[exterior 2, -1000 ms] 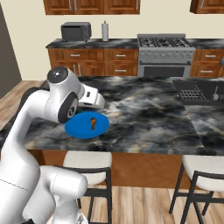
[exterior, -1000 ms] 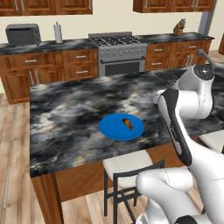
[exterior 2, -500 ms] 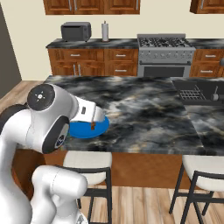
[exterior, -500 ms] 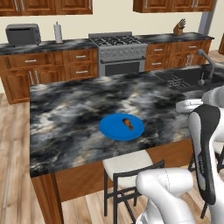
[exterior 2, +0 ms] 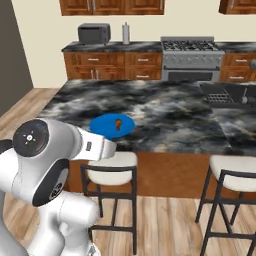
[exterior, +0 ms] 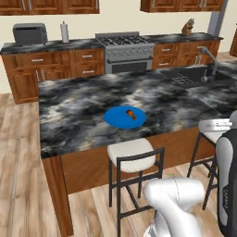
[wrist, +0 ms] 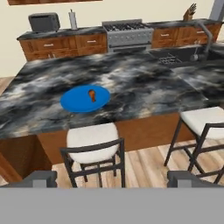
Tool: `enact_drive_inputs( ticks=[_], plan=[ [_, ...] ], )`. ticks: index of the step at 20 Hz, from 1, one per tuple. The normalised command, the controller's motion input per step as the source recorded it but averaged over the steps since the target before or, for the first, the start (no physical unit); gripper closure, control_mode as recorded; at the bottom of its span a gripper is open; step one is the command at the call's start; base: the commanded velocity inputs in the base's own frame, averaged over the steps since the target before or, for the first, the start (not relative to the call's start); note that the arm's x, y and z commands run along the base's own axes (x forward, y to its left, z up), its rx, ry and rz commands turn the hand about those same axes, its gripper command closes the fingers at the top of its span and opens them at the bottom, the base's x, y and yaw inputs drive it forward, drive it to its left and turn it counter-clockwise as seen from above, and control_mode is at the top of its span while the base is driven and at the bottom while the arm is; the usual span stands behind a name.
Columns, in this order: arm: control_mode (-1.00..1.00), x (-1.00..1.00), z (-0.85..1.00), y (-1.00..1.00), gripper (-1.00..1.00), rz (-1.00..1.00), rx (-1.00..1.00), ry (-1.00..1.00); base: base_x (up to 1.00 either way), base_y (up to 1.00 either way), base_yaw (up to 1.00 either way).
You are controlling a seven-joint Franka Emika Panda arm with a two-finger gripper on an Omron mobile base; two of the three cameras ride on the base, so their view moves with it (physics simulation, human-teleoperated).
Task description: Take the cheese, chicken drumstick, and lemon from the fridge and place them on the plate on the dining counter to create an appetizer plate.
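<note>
Dining counter (exterior: 83, 111): one plate (exterior: 124, 116), one chicken drumstick (exterior: 131, 113), two stools (exterior: 131, 155).

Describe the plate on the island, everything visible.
The plate is flat, round and bright blue, with a smooth, even surface. It lies level on the black-and-grey marbled dining counter, near the front edge, just above a white-cushioned stool. One small reddish-brown chicken drumstick rests on it, off-centre; the rest of its surface is bare. Nothing else touches it, and no cheese or lemon sits on it.
</note>
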Motion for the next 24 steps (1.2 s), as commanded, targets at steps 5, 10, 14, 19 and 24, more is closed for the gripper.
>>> enact_drive_inputs(
  ticks=[5,10,14,19,24],
  plan=[
    [1.00,0.00,0.00,0.00,-1.00,0.00,0.00,0.00,-1.00,0.87,0.01],
    [1.00,0.00,0.00,0.00,-1.00,0.00,0.00,0.00,-0.65,1.00,0.00],
    [1.00,0.00,0.00,0.00,-1.00,0.00,0.00,0.00,-0.20,1.00,0.00],
    [1.00,0.00,0.00,0.00,-1.00,0.00,0.00,0.00,0.00,1.00,0.00],
    [1.00,0.00,0.00,0.00,-1.00,0.00,0.00,0.00,0.29,1.00,0.00]
  ],
)
